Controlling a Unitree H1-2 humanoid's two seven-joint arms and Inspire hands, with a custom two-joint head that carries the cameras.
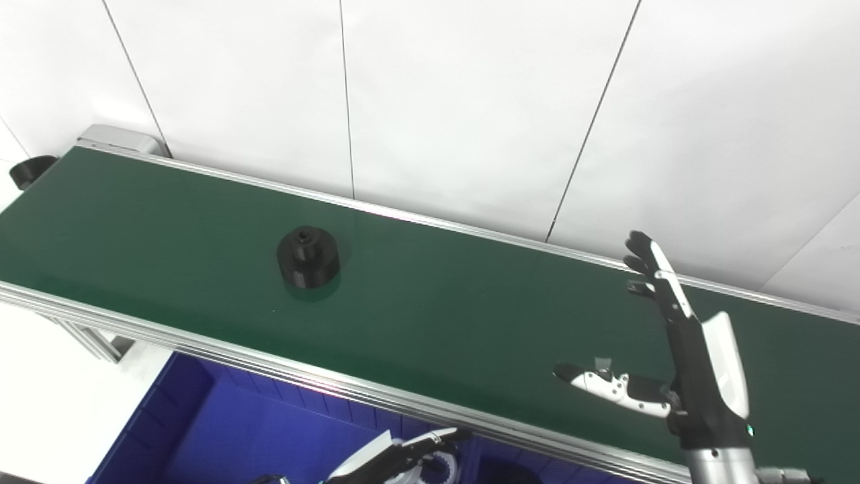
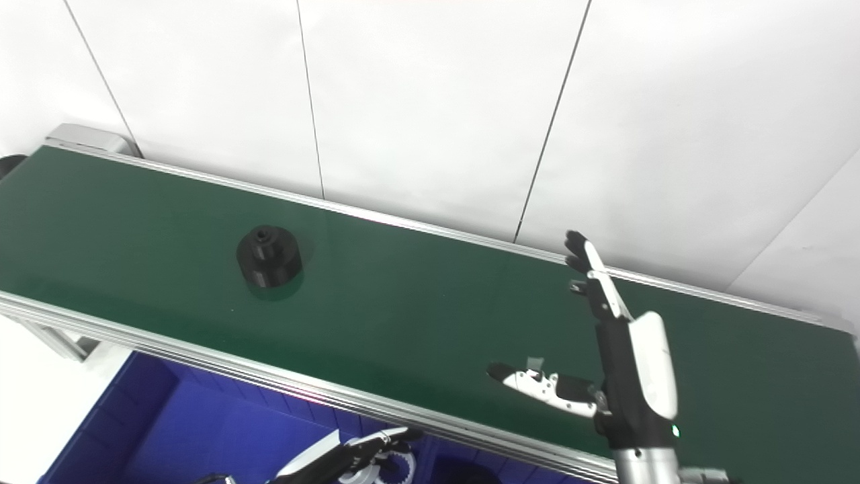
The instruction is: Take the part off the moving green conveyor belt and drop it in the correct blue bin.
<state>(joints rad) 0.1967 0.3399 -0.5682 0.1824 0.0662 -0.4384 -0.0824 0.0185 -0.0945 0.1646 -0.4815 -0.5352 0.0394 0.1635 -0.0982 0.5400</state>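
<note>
Part (image 1: pixel 308 257) mid-belt (image 1: pixel 470 309) toward left end. Right hand (image 1: pixel 678 363) over belt's right part, fingers spread, empty. Left hand (image 1: pixel 396 460) low by bin (image 1: pixel 201 430), fingers unclear.

I see white wall (image 1: pixel 470 101) across whole background, made of large flat panels. Thin dark seams (image 1: pixel 347 101) run between panels, some straight down, some slanted. Black round knob (image 1: pixel 30 171) at far left edge, partly cut off. Grey metal frame leg (image 1: pixel 91 343) at lower left, over white floor (image 1: pixel 40 403).
</note>
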